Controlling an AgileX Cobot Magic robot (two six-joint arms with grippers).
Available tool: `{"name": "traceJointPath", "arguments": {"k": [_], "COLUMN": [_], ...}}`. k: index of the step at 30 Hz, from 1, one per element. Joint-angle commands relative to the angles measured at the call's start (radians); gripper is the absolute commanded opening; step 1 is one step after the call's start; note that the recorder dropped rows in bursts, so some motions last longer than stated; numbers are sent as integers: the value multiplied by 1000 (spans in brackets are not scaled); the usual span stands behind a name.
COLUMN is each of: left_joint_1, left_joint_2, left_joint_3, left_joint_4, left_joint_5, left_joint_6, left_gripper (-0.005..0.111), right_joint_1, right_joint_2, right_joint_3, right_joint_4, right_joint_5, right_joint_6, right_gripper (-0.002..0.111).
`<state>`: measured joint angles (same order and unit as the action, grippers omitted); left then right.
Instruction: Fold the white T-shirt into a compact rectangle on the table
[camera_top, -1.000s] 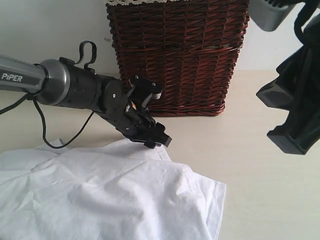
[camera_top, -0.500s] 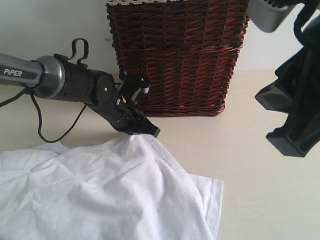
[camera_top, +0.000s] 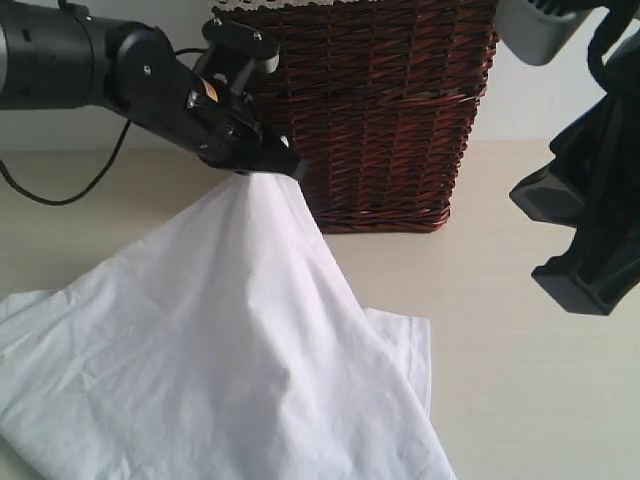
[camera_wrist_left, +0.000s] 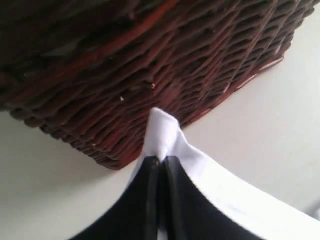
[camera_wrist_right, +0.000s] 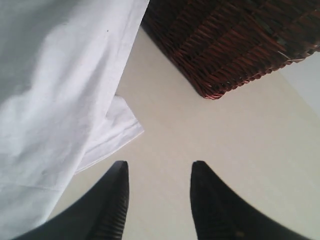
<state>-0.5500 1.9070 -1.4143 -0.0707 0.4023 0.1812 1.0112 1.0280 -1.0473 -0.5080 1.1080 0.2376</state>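
Across the wide pale beige matte table (camera_top: 520, 400) the white cotton T-shirt (camera_top: 220, 350) lay mostly spread. One corner was raised into a tent just in front of the dark red wicker basket (camera_top: 390, 110). My left gripper (camera_top: 282, 166) was clamped on that peak. My right gripper (camera_wrist_right: 157, 197) hung well apart from the cloth, fingers apart, holding nothing.

Risk, as judged: the pinch held little fabric and could slip, or the cloth could snag on the wicker.

Long axis ran from the peak down toward the table's near edge, fanning wider as it went.
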Motion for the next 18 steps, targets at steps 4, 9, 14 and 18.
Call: {"name": "traceJointPath", "arguments": {"k": [4, 9, 14, 18], "left_joint_1": [-13, -156, -300, -403], "left_joint_2": [-193, -426, -578, -707], "left_joint_3": [-8, -8, 88, 284], "left_joint_4": [19, 2, 0, -27], "left_joint_5": [242, 597, 819, 819], "left_joint_6": [57, 79, -16, -79], "left_gripper": [0, 0, 0, 0], "right_joint_1": [1, 1, 1, 1], "right_joint_2": [-4, -5, -30, -106], "right_joint_3": [-7, -7, -7, -7], "right_joint_4": [-6, -41, -154, -186], "right_joint_5": [-5, -3, 19, 22], "right_joint_6": [1, 1, 111, 133], "right_gripper": [40, 40, 40, 40]}}
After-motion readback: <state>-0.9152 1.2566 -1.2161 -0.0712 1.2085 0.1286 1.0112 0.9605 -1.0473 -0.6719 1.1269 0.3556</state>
